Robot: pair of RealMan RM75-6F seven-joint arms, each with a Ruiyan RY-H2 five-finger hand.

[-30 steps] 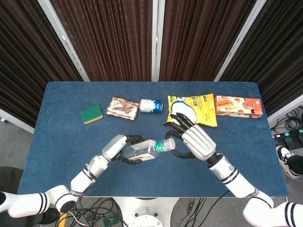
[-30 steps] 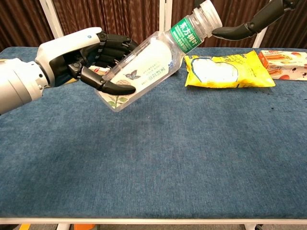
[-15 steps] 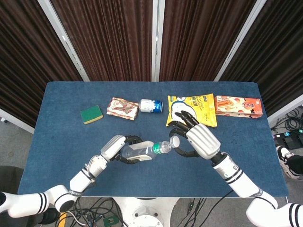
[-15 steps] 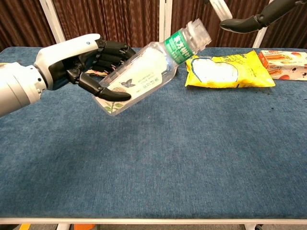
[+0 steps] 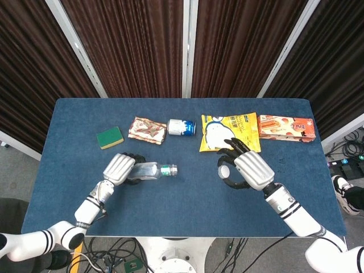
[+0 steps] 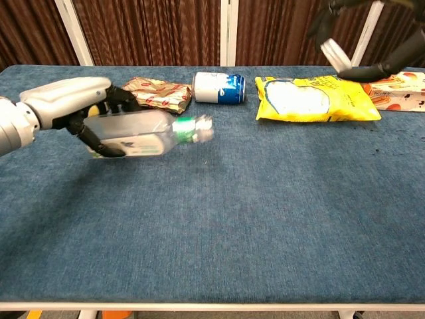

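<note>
While the left hand [image 5: 118,168] gripped the clear bottle [image 5: 149,170] sideways above the blue table [image 5: 187,199], the right hand [image 5: 245,170] pinched its white cap [image 5: 224,170], well apart from it

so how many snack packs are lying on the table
3: a red-and-cream wrapper beside the can, a yellow chip bag right of the can, and an orange biscuit box at the far right. None seems hidden.

bare desk [image 5: 193,210] is lying open between both robot hands; sponge [image 5: 110,137], wrapper [image 5: 147,129], can [image 5: 181,127] and chip bag [image 5: 230,131] are lining the far side.
</note>
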